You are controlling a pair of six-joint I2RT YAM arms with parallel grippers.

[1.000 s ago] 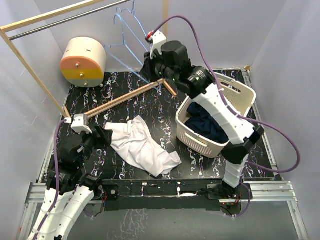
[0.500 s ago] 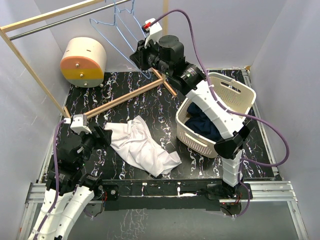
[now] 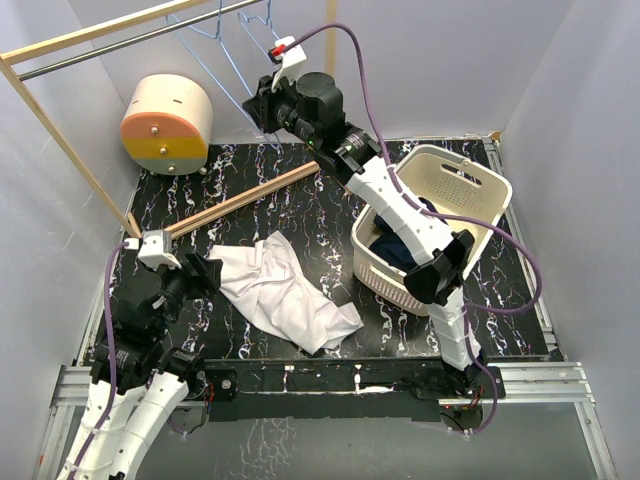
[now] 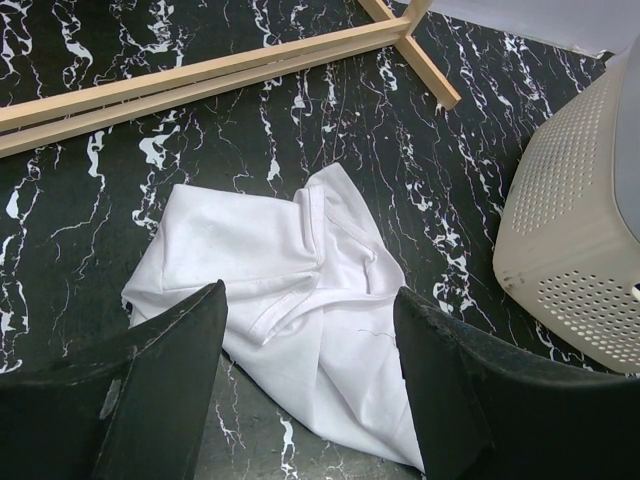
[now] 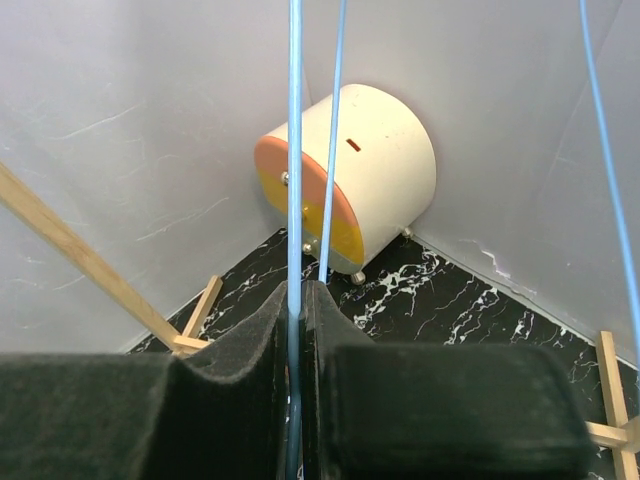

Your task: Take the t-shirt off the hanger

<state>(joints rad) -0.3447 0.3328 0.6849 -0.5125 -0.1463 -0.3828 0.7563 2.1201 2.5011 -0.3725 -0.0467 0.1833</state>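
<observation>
Left of the cream laundry basket (image 3: 470, 185), on the black marbled surface (image 3: 400, 325), you see the white t-shirt (image 3: 285, 295) lying crumpled and free of the hanger. Its closest corner is near the basket's front wall but apart from it. The left claw (image 3: 205, 270) sits at the shirt's edge farthest from the basket. From its wrist camera, its black fingers (image 4: 160, 380) stand wide apart, gripping nothing, with the shirt showing between them.

Beyond the basket and to its left, the right arm reaches up toward the back wall. The right claw (image 5: 295, 300) is closed on the thin blue wire hanger (image 5: 294, 150), pinching one strand between its padded fingers. The hanger is bare and raised clear of the surface, close under a metal rail (image 3: 130, 38). You cannot tell whether its hook rests on that rail.

Inside the basket lies a dark blue garment (image 3: 400, 250). Far left of the basket, by the back wall, a cream drum (image 3: 168, 122) with an orange and yellow face lies on its side.
</observation>
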